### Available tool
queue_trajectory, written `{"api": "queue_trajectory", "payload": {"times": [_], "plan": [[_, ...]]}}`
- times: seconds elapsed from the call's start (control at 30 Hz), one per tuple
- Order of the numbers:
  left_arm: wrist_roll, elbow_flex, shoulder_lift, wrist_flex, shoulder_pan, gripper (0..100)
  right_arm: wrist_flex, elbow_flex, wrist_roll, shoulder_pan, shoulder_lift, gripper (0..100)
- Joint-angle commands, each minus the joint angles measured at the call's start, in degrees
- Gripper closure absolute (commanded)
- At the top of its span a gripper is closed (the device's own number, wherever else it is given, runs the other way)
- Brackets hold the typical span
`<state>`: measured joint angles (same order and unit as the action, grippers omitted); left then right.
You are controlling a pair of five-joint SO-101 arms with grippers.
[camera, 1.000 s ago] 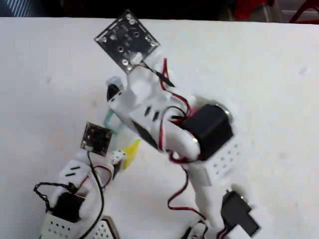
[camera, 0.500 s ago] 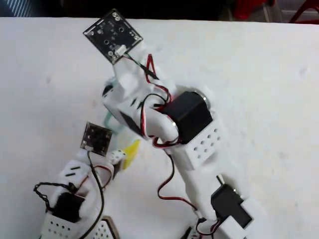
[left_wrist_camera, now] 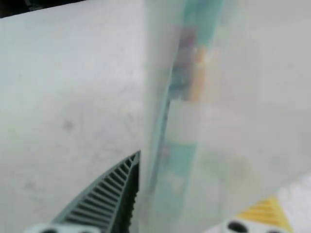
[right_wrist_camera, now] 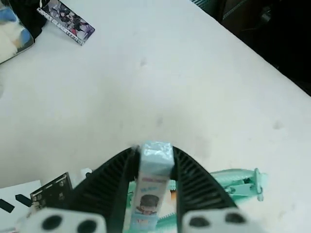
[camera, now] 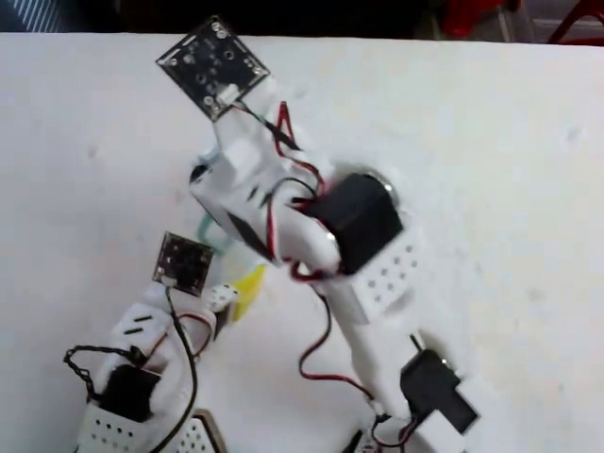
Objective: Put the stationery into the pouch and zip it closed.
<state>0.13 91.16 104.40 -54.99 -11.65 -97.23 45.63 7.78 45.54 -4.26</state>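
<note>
Close by the teal pouch (right_wrist_camera: 235, 182) on the table (right_wrist_camera: 146, 73), the right gripper (right_wrist_camera: 154, 153) hangs with its fingers pinching a small stationery box (right_wrist_camera: 150, 194) upright. The left gripper (left_wrist_camera: 201, 177) is right against the pouch; if it grips it, I cannot tell. I judge the task is at an early stage: the box is not yet inside, and the zipping is not done.

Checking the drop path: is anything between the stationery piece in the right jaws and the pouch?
Nothing visible. The right gripper holds the stationery piece over the teal pouch; its jaws hide part of it.
</note>
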Motion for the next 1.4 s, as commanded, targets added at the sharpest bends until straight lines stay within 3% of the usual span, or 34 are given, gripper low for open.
{"api": "queue_trajectory", "payload": {"times": [0.0,0.23,0.43,0.63,0.83,1.0,1.37], "plan": [[-0.4,-2.5,0.1,1.8,-0.3,72,-0.8,2.5,-0.1,0.4,-4.4,98.1],[-0.3,-2.5,0.1,1.8,-0.3,72,0.6,1.8,-0.2,0.4,-9.6,98.1],[-0.3,-2.6,0.1,1.8,-0.1,72,9.0,-6.2,-0.4,2.3,-12.5,98.1],[-0.3,-2.7,0.1,1.8,1.8,72,20.8,-26.0,-0.1,5.1,-26.7,98.1],[-0.3,-2.7,0.1,1.8,1.7,72,44.3,-56.1,6.9,5.1,-43.9,98.1],[-0.3,-2.7,0.1,1.8,1.7,72,60.8,-74.1,8.4,5.1,-51.0,98.1],[-0.3,-2.6,0.1,2.5,1.7,72,65.9,-83.7,7.9,0.4,-52.0,98.1]]}}
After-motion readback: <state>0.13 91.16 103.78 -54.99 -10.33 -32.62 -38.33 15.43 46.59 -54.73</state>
